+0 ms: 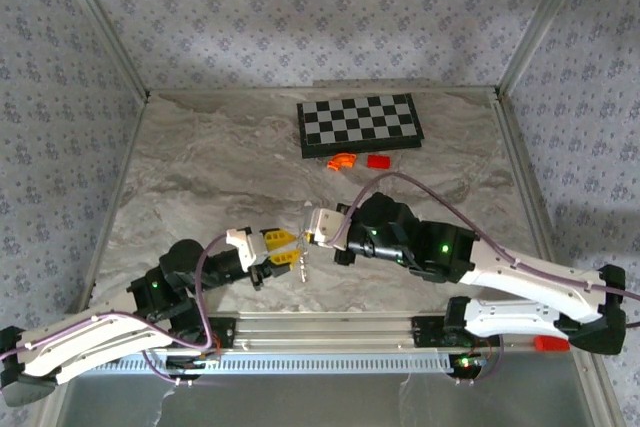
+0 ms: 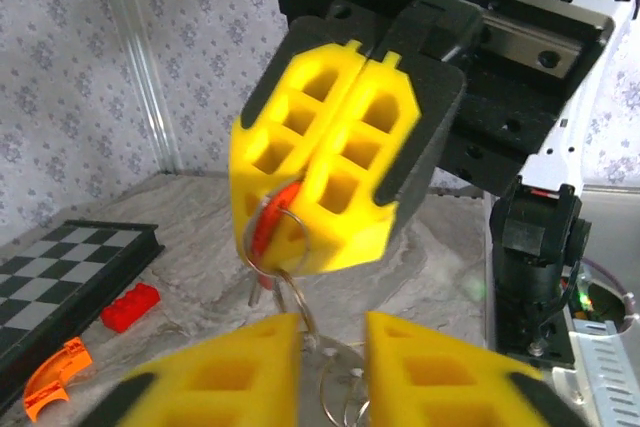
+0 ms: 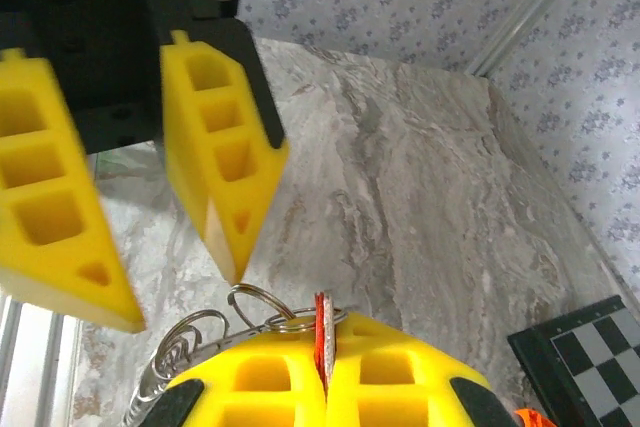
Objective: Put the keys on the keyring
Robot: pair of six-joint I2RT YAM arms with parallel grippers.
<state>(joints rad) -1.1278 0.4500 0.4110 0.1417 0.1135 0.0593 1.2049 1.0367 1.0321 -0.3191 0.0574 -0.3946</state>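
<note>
- Your right gripper point(image 3: 325, 342) is clamped on the key point(image 3: 322, 319). The thin red piece stands edge-on in the seam between the two yellow fingers, at their tips.
- In the left wrist view you meet that grip head-on. The right gripper point(image 2: 292, 249) has its fingers pressed flat together, and the key point(image 2: 262, 225) pokes out at their lower left corner.
- The keyring point(image 3: 178, 355) hangs from the key. A silvery loop sits right against the red piece, and more loops and chain trail down and to the left of your right fingers.
- Your left gripper point(image 3: 182, 299) has its jaws apart. One fingertip comes down just beside the top loop of the keyring; you cannot tell whether it touches.
- From the left wrist, the left gripper point(image 2: 332, 327) shows its two yellow tips at the bottom edge, with the keyring point(image 2: 340, 387) dangling in the gap between them.
- From above, the left gripper point(image 1: 284, 242) and right gripper point(image 1: 310, 235) meet tip to tip over the desk point(image 1: 200, 177), near its near edge and about midway along it. The keyring point(image 1: 303, 265) hangs just below where they meet.
- A chessboard point(image 1: 360, 124) lies at the far edge, right of the middle. A red block point(image 1: 377, 161) and an orange piece point(image 1: 342, 160) lie side by side just in front of it, well apart from both grippers.
</note>
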